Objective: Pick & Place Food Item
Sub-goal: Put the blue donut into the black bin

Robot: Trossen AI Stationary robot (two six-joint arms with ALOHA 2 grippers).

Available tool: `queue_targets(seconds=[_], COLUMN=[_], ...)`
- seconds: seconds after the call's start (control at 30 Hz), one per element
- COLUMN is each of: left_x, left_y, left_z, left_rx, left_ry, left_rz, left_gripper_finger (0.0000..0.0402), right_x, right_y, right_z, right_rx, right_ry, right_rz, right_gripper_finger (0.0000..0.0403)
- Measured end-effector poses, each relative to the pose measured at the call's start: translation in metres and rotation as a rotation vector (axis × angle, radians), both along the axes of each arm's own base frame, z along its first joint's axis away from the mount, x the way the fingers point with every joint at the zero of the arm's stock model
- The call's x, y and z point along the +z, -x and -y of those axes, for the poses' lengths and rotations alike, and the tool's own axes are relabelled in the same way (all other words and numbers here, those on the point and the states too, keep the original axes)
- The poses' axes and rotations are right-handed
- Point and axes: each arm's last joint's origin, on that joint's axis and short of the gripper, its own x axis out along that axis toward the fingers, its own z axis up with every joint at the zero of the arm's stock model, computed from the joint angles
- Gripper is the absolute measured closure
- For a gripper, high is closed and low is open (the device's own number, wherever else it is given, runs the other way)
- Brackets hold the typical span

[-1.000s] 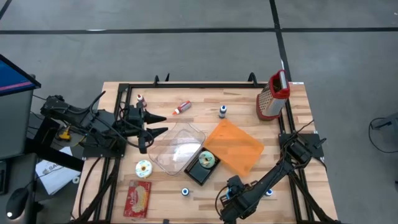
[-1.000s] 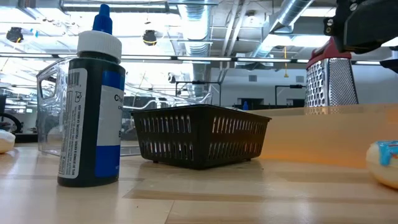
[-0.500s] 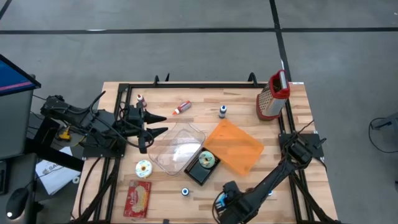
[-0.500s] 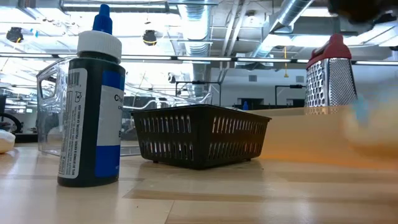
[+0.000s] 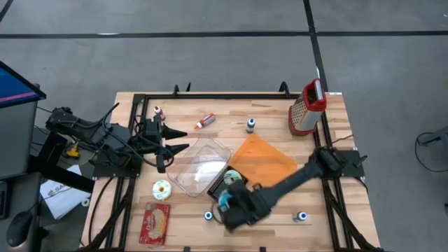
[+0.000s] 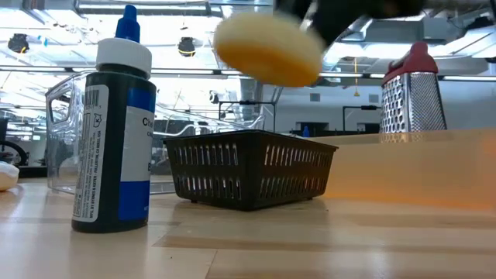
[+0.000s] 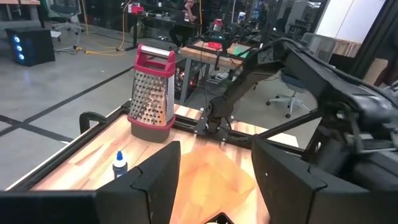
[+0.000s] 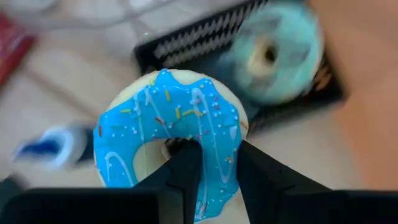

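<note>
From above, the right gripper (image 5: 225, 201) sits at the near edge of the black basket (image 5: 225, 187), fingers clamped on a blue-iced donut (image 5: 225, 199). The basket holds a green-iced donut (image 5: 234, 178). The left gripper (image 5: 176, 140) waits at the table's (image 5: 329, 126) left side by the clear tub (image 5: 201, 166), fingers apart.

At table height, the donut's pale underside (image 6: 267, 48) hangs above the basket (image 6: 248, 168).

In the right wrist view, the fingers (image 8: 186, 171) pinch the donut (image 8: 168, 130) through its hole.
</note>
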Motion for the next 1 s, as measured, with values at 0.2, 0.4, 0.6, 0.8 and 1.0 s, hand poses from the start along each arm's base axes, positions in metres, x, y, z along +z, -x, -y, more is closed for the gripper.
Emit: queue_targets(seconds=[0.2,0.4,0.6,0.8,1.0], left_x=[0.000,0.000,0.000,0.000,0.000], left_y=[0.000,0.000,0.000,0.000,0.000], left_z=[0.000,0.000,0.000,0.000,0.000], left_rx=[-0.001,-0.003,-0.003,-0.003,-0.004], left_ry=[-0.005,-0.025,-0.026,-0.024,-0.023], left_rz=[-0.001,-0.006,-0.006,-0.006,-0.006], left_gripper_finger=[0.0207,0.0207,0.0207,0.0207,0.0207], right_x=[-0.003,-0.003,-0.003,-0.026,-0.025], right_y=[-0.011,-0.014,-0.014,-0.019,-0.013], right_z=[0.047,0.054,0.053,0.040,0.038], right_rx=[0.014,0.079,0.083,0.096,0.067], right_ry=[0.089,0.128,0.128,0.098,0.117], right_rz=[-0.143,-0.164,-0.159,-0.184,-0.214], right_gripper_finger=[0.0310,0.0310,0.0310,0.0310,0.0310])
